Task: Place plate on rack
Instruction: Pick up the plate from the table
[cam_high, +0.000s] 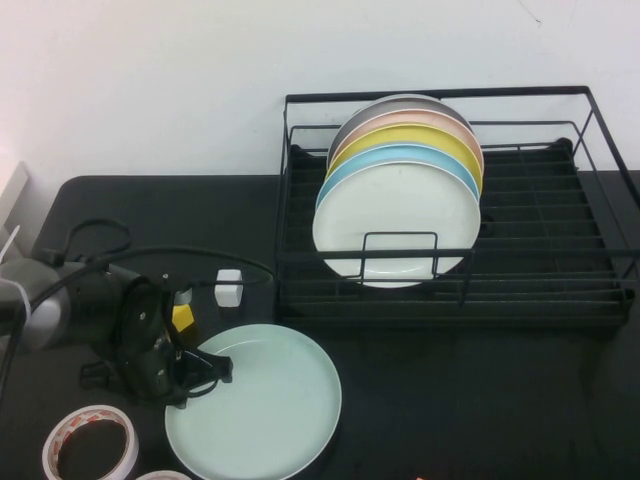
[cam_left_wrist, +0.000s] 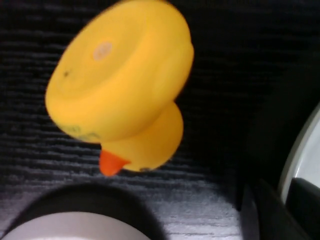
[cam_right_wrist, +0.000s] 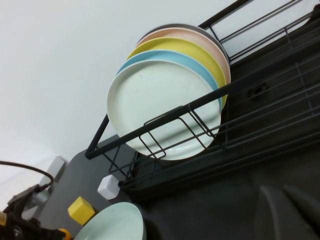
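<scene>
The left gripper (cam_high: 205, 368) sits at the left rim of the plate (cam_high: 262, 410), jaws seemingly closing on the edge, though a firm grip isn't certain. The plate lies flat near the table's front edge, face up, with no long axis. The grasp is not yet complete; then the plate must be lifted, tipped upright and slotted into the rack (cam_high: 560, 300). The right gripper (cam_right_wrist: 287, 212) hovers off to the right; its jaws are shut, empty.

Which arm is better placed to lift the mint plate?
Left. The left hand is already at the mint plate's left rim. The right hand is out of the high view, hovering near the rack.
</scene>
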